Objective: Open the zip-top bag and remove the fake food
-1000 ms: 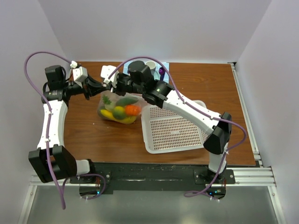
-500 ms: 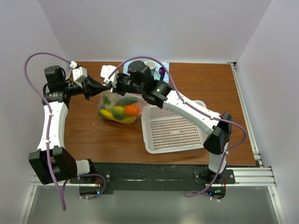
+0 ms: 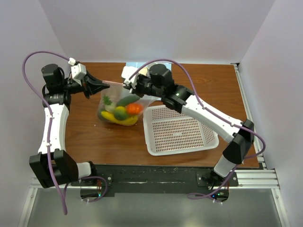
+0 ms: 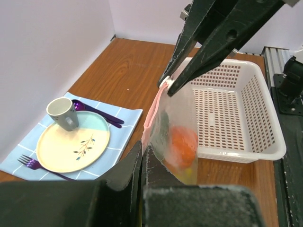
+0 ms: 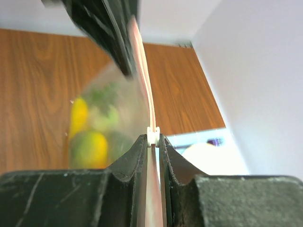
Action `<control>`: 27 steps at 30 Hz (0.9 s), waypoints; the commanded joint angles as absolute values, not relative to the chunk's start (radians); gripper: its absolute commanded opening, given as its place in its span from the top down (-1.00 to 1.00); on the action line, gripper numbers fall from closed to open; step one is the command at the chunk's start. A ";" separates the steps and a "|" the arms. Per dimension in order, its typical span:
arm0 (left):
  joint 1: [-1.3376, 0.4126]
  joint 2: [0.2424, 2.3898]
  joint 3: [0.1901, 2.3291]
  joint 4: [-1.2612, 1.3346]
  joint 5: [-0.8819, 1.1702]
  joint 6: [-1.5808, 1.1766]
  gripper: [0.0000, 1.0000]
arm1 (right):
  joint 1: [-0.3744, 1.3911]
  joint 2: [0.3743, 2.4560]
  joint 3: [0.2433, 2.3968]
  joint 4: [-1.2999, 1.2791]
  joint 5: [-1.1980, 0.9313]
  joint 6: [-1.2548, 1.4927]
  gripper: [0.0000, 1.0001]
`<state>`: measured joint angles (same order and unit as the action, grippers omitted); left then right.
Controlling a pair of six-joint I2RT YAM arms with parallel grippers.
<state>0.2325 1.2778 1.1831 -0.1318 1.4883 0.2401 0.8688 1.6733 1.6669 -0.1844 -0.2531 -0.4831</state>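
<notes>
Zip-top bag [image 3: 118,105] hangs below the left claw [image 3: 107,85] and the right claw [image 3: 128,85], with its pink zipper strip [image 3: 116,83] stretched taut between them. The left claw is clenched on one end as an anchor. The right claw is clamped on the white slider [image 5: 151,135], probably to drag it away from the left claw. The fake food [image 3: 124,111] sags inside, beneath both. The right wrist view shows the slider pinch most plainly. The left wrist view shows the plate [image 4: 71,149] and cup [image 4: 61,113] beyond the bag, and the white basket [image 4: 236,109] beside it.
</notes>
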 commanded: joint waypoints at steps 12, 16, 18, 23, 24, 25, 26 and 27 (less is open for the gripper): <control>0.465 1.371 1.342 0.234 1.703 -0.038 1.00 | 0.785 1.522 1.393 -0.121 -0.126 -0.465 0.89; 0.456 1.352 1.286 0.206 1.703 -0.005 1.00 | 0.784 1.542 1.400 -0.117 -0.130 -0.454 0.71; 0.436 1.316 1.220 0.160 1.703 0.040 1.00 | 0.784 1.558 1.407 -0.107 -0.140 -0.425 0.44; 0.385 1.195 0.981 0.329 1.704 -0.090 1.00 | 0.796 1.557 1.433 -0.081 -0.178 -0.312 -0.15; 0.380 1.180 0.954 0.374 1.704 -0.116 1.00 | 0.799 1.543 1.431 -0.071 -0.173 -0.280 -0.15; 0.377 1.158 0.924 0.385 1.704 -0.121 1.00 | 0.811 1.537 1.424 -0.046 -0.166 -0.259 -0.12; 0.376 1.151 0.916 0.387 1.704 -0.126 1.00 | 0.813 1.528 1.420 -0.034 -0.161 -0.236 -0.07; 0.376 1.143 0.911 0.384 1.704 -0.138 1.00 | 0.818 1.520 1.419 -0.022 -0.170 -0.175 0.10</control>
<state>0.3824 1.2152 0.9421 0.2497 1.4902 -0.0547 0.7952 1.5631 1.3968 -0.1062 -0.1703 -0.3389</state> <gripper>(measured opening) 0.015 0.546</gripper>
